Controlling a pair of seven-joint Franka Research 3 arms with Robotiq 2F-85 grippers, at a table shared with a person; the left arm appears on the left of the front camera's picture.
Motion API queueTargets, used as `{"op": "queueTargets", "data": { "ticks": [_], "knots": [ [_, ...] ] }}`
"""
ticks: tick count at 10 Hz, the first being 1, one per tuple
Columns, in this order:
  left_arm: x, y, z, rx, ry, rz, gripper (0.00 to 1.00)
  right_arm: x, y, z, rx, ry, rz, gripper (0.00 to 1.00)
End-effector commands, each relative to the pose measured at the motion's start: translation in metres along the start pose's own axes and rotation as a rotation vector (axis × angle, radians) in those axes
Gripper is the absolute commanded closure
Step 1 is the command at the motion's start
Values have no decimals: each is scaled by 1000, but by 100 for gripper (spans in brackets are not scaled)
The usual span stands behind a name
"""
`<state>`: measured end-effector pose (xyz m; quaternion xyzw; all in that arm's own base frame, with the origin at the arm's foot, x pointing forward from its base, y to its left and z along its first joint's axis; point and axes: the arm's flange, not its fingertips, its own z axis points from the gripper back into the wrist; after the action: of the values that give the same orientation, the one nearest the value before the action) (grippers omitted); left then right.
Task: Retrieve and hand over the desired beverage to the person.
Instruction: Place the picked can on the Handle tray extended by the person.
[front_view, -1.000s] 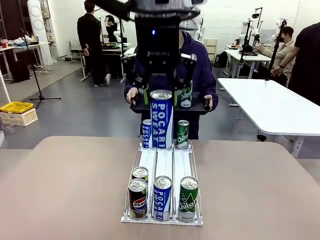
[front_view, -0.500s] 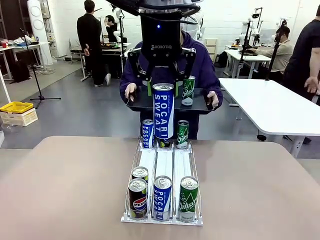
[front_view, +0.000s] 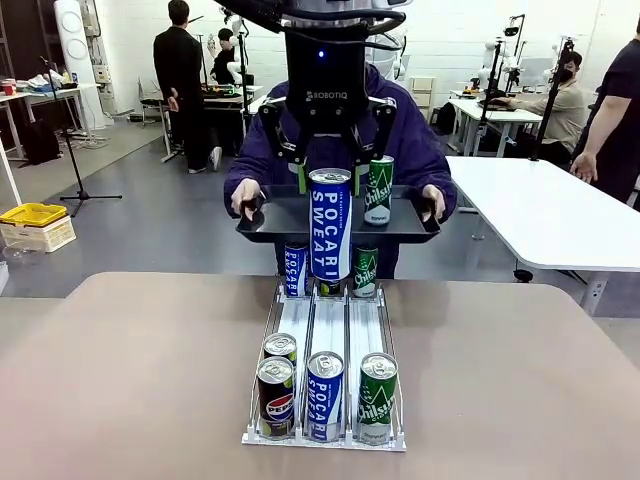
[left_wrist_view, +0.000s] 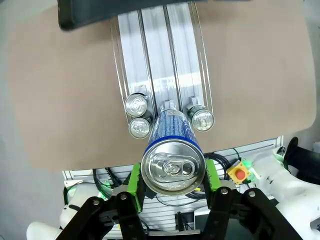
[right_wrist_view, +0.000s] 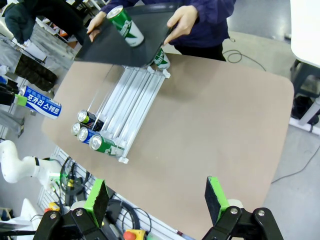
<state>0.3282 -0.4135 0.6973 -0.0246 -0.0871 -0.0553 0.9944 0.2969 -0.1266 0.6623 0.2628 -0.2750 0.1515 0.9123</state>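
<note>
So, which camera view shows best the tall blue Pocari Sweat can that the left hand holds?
The front view: the tall blue Pocari Sweat can hangs upright, label readable, in the left hand. The left wrist view shows mostly its silver top. The right wrist view shows it small at the edge.

Tan, round-cornered table (front_view: 120, 370). A three-lane wire can rack (front_view: 327, 330) sits directly on it, running from the near edge toward the far side. Cans stand in the rack: four at the near end, more at the far end.
</note>
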Motion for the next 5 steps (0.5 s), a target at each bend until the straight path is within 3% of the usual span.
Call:
{"op": "queueTargets", "data": {
  "ticks": [1,5],
  "knots": [
    [-3,3,4,3,-15,6,50,3,-2,-1,-6,2,7,0],
    [-3,3,4,3,-15,6,50,3,-2,-1,-6,2,7,0]
  ]
}}
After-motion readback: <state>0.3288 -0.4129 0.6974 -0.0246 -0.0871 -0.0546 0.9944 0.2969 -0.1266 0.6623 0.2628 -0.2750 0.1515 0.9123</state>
